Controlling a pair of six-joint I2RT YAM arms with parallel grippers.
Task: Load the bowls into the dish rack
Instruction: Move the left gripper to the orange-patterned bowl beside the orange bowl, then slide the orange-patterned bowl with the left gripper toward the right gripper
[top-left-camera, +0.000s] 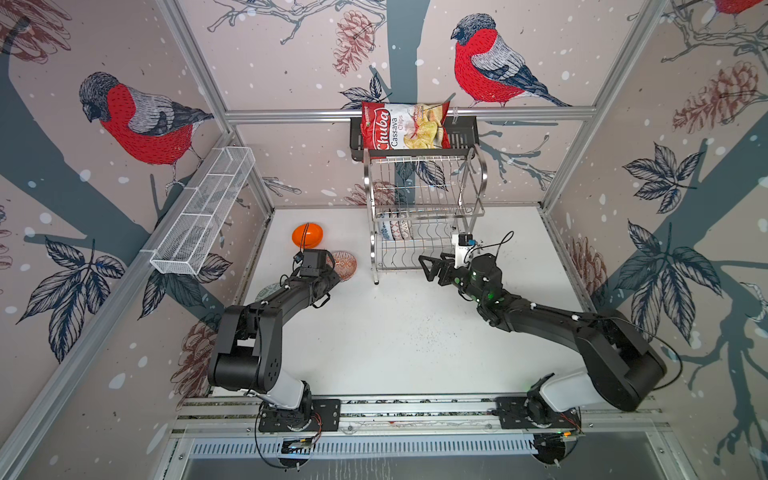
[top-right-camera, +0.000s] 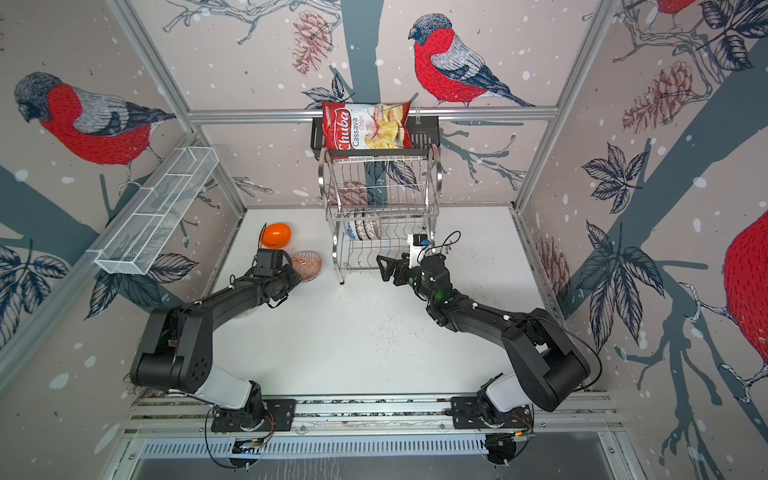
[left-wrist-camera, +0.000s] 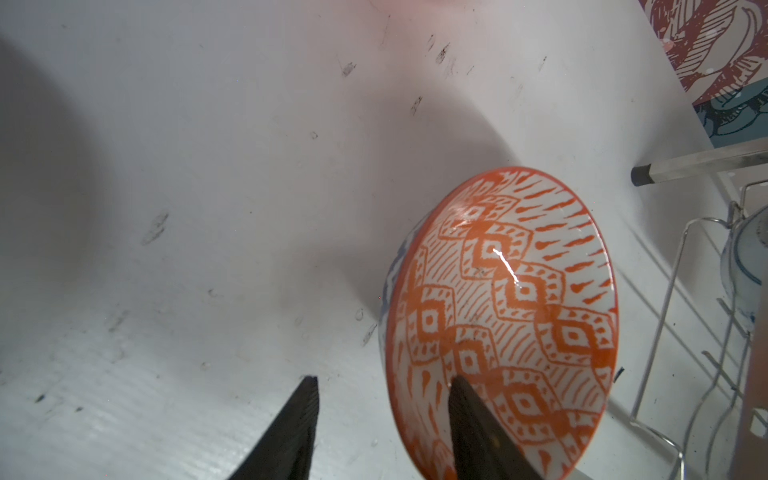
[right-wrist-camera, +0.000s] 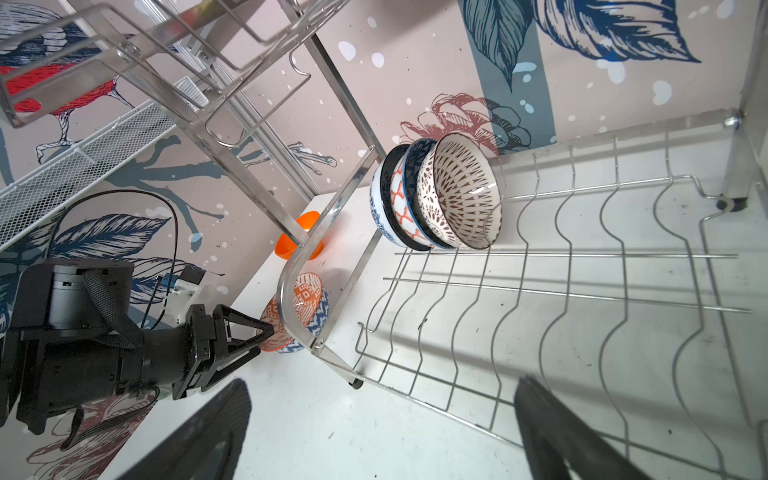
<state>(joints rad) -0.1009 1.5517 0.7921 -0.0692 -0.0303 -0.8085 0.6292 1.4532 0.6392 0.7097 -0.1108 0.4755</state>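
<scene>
L claw (left-wrist-camera: 382, 380) sits half-shut astride rim of red-white bowl (left-wrist-camera: 519, 291), lower right of wrist view, not yet pinching: glazed, prob. slippery & fragile, so grip rim wall.

This looks like a robot test room, a kind of lab, dressed up a bit like a kitchen. It is a small box made of shiny metal bars (top-left-camera: 399, 113). The walls (top-left-camera: 291, 62) are covered in paper with big red birds, leaves and pine cones. Two black robot arms, the left arm (top-left-camera: 274, 299) and the right arm (top-left-camera: 552, 320), are bolted to a metal rail (top-left-camera: 415, 409) at the front. Between them is a plain white counter (top-left-camera: 395, 332) with scuff marks. Kitchen things sit around: a steel dish rack (top-left-camera: 424, 208), small bowls (right-wrist-camera: 457, 195), a bag of chips (top-left-camera: 401, 124) on a black shelf (top-left-camera: 461, 135), and a white wire basket (top-left-camera: 203, 212) on the side wall.
</scene>
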